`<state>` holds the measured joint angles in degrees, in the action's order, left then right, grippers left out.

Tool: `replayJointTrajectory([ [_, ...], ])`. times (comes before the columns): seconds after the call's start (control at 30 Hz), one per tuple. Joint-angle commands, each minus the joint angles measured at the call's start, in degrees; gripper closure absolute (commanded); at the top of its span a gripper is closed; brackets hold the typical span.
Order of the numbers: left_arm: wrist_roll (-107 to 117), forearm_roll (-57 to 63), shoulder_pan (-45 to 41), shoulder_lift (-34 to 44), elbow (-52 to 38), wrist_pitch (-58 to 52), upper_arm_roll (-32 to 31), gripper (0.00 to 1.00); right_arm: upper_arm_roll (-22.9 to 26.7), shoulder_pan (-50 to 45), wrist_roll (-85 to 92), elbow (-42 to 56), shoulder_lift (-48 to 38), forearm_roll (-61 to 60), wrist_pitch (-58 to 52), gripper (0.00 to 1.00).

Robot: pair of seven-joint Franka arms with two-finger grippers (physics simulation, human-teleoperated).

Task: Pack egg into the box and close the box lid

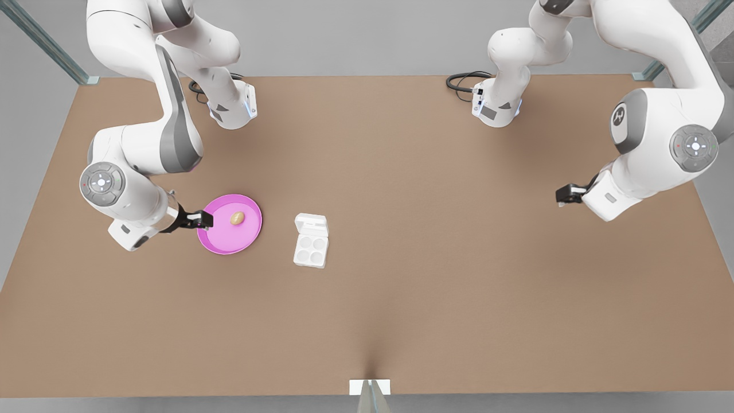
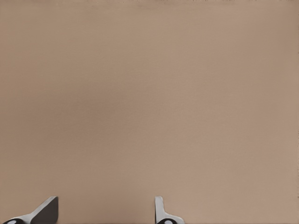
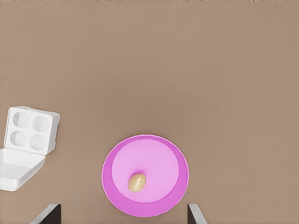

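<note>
Lettering or brand marks: I can read none on the carton, plate or table.

From my remote station I find the small tan-brown oval egg (image 1: 237, 218) lying on its side on the round, smooth pink plate (image 1: 221, 244), slightly off centre. The plate sits on the matte brown table (image 1: 401, 298), toward the edge at the front view's left.

The right gripper (image 1: 205, 219) hangs over the plate's rim on the side away from the carton. Its dark fingers (image 3: 49, 213) are spread wide, and in the right wrist view the egg (image 3: 137, 182) lies between the lines of the two fingertips but ahead of them, untouched; the plate (image 3: 117, 158) spans most of the gap.

The small white square egg carton (image 1: 311, 249) stands just beside the plate, apart from it, nearer the table's middle. Its four round cups hold nothing. The plain white square lid (image 1: 311, 225) is open and tilted up from the hinged edge, on the side toward the table's far edge. In the right wrist view the carton (image 3: 31, 129) and lid (image 3: 16, 170) look like thin, rigid moulded material with rounded corners.

The left gripper (image 1: 565, 195) waits over bare table near the edge at the front view's right, well apart from egg and carton. Its fingers (image 2: 46, 212) are spread with nothing between them.
</note>
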<state>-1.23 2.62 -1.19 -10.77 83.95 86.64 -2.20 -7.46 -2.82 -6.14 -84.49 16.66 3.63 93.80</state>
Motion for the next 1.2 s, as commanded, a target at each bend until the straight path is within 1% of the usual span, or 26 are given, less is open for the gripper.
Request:
replayJointTrajectory([
  [0.0, -4.9, -0.3, 0.1, 0.0, 0.0, 4.2, 0.0, 0.0, 0.0, 0.4, -2.0, 0.0, 0.0, -0.3, 0.7, 0.0],
  [0.03, -4.9, -0.3, 0.1, 0.0, 0.0, 4.2, 0.0, 0.0, -0.1, 2.3, -0.6, -0.1, 0.9, -2.6, 0.2, 0.0],
  [0.07, -4.8, -0.3, 0.1, 0.0, 0.0, 4.2, 0.0, 0.0, -0.1, 0.6, -0.1, -0.2, 1.4, -1.6, -0.7, 0.0],
  [0.1, -4.9, -0.3, 0.1, -0.2, 0.0, 4.2, 0.0, 0.0, -0.1, -3.6, 0.2, -0.1, 2.0, 3.8, -2.4, 0.0],
  [0.13, -4.8, -0.3, 0.1, -0.2, 0.0, 4.2, 0.0, 0.0, -0.1, -3.3, 4.4, 0.7, 2.2, 4.1, -2.8, 0.0],
  [0.17, -4.8, -0.3, 0.1, -0.3, 0.0, 4.2, 0.0, 0.0, 0.2, -2.9, 8.5, 1.8, 4.4, 4.2, -2.8, 0.0],
  [0.2, -4.9, -0.2, 0.1, -0.7, 0.0, 4.3, 0.0, 0.0, 0.3, -0.7, 2.6, 1.1, 6.8, 2.5, -2.5, 0.0],
  [0.23, -4.9, -0.2, 0.1, -0.7, 0.0, 4.6, 0.0, 0.0, 0.0, -0.8, -4.3, -8.1, 5.8, 2.6, 4.2, 0.0],
  [0.27, -4.9, -0.2, 0.1, -0.7, 0.0, 4.6, 0.0, 0.0, -0.2, 0.4, -3.5, -22.7, -2.3, 2.5, 20.5, 0.0],
  [0.3, -4.9, -0.2, 0.1, -0.7, 0.0, 4.6, 0.0, 0.0, -0.1, 1.3, -3.1, -37.0, -7.7, 2.6, 38.1, 0.0],
  [0.33, -4.9, -0.2, 0.1, -0.7, 0.0, 4.6, 0.0, 0.0, -0.1, 2.8, -3.0, -40.2, -7.6, 2.8, 45.3, 0.0],
  [0.37, -4.9, -0.2, 0.1, -0.7, 0.0, 4.6, 0.0, 0.0, -0.1, 3.0, -3.2, -40.1, -7.6, 2.8, 48.2, 0.0],
  [0.5, -4.8, -0.3, 0.1, -1.0, 0.0, 4.6, 0.0, 0.0, -0.1, 2.7, -3.4, -37.6, -6.6, 2.7, 50.2, 0.0],
  [0.63, -4.9, -0.3, 0.1, -1.1, 0.0, 4.6, 0.0, 0.0, -0.1, 3.2, -2.8, -38.6, -0.8, 2.6, 50.5, 0.0],
  [0.73, -4.8, -0.3, 0.1, -1.1, 0.0, 4.6, 0.0, 0.0, -0.2, 6.0, -0.4, -40.0, 1.9, 2.6, 51.8, 0.0],
  [0.8, -4.8, -0.3, 0.1, -1.1, 0.1, 4.6, 0.0, 0.0, -0.2, 7.1, 0.7, -41.9, 2.0, 2.6, 52.3, 0.0],
  [0.9, -4.8, -0.3, 0.1, -1.1, 0.0, 4.6, 0.0, 0.0, -0.2, 8.4, 0.4, -48.0, -0.2, 2.6, 53.3, 0.0],
  [1.03, -4.8, -0.3, 0.0, -1.1, 0.0, 4.6, 0.0, 0.0, -1.2, 8.3, 0.3, -48.0, -1.2, 2.6, 53.2, 0.0],
  [1.1, -4.8, -0.3, 0.0, -1.1, 0.0, 4.6, 0.0, 0.0, -2.4, 7.6, -0.3, -47.9, -0.8, 2.0, 53.2, 0.0],
  [1.13, -4.8, -0.3, 0.0, -1.1, 0.1, 4.6, 0.0, 0.0, -4.1, 8.0, -0.5, -47.9, -0.8, 1.6, 53.2, 0.0],
  [1.17, -4.8, -0.3, 0.0, -1.1, 0.1, 4.6, 0.0, 0.0, -4.8, 7.9, -0.5, -47.9, -0.8, 1.3, 53.2, 0.0],
])
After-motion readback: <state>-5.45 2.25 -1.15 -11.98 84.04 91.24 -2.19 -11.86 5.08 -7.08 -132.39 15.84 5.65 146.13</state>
